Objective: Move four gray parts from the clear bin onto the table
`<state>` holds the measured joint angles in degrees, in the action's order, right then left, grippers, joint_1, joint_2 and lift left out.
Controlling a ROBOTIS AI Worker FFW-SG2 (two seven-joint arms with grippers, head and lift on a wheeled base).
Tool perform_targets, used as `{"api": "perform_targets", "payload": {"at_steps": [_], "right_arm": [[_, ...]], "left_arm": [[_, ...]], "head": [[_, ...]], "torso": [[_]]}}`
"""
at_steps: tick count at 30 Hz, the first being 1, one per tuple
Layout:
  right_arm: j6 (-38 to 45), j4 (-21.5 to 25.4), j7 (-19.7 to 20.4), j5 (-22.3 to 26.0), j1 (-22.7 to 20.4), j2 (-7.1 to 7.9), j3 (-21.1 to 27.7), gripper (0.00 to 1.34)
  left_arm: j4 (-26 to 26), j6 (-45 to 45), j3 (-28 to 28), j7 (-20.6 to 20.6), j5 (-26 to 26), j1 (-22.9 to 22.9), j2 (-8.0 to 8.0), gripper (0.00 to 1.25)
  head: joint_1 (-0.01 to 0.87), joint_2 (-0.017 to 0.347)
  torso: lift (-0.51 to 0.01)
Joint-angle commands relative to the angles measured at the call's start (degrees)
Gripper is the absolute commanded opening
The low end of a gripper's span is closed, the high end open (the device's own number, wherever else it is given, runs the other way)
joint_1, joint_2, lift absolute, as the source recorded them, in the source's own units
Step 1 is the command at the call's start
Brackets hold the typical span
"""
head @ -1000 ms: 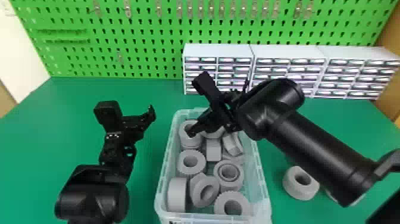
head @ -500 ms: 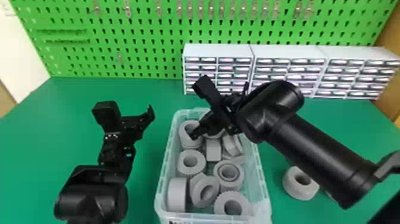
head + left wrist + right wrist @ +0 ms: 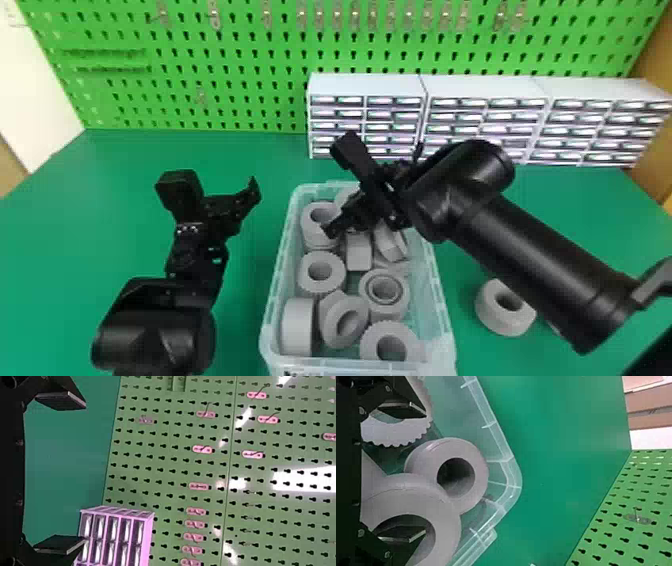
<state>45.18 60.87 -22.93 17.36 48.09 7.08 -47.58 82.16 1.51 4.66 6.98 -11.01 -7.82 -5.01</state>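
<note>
Spread wide at the jaws of the left gripper (image 3: 220, 205), at left above the green table (image 3: 60, 240). Heaped with gray parts (image 3: 320, 287) at center, inside the clear bin (image 3: 442, 305). Spread apart too at the jaws of the right gripper (image 3: 372, 192), over the bin's far end, with one finger (image 3: 409, 535) across a ring's hole. Out on the table at right, with a gray ring (image 3: 500, 325) beside the right arm (image 3: 530, 250) in the head view.
</note>
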Motion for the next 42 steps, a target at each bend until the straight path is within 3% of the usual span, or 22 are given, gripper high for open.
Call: {"api": "perform_targets", "payload": {"at_steps": [1,11,13,31,42], "right_arm": [[0.17,-0.84,0.00,0.22,-0.10,-0.05,0.03,1.00],[2.63,-1.72,0.08,1.37,-0.02,-0.22,1.08,0.30],[3.07,-1.89,0.08,1.45,-0.02,-0.22,1.61,0.22],[5.44,-2.07,0.08,2.16,0.16,-0.22,2.40,0.22],[8.08,1.62,0.08,0.13,0.60,-0.22,3.90,0.22]], "left_arm": [[-0.07,0.07,0.00,-0.04,-0.06,0.00,0.00,1.15],[-0.07,0.07,0.00,-0.04,-0.15,0.09,0.00,1.15],[0.02,0.16,0.00,-0.04,-0.24,0.09,0.00,1.15],[-0.07,0.16,-0.09,-0.04,-0.24,0.26,0.00,1.15],[-0.07,0.16,-0.17,0.05,-0.24,0.26,0.00,1.15]], "head": [[0.693,0.072],[0.693,0.072],[0.693,0.072],[0.693,0.072],[0.693,0.072]], "torso": [[-0.052],[-0.052],[-0.052],[-0.052],[-0.052]]}}
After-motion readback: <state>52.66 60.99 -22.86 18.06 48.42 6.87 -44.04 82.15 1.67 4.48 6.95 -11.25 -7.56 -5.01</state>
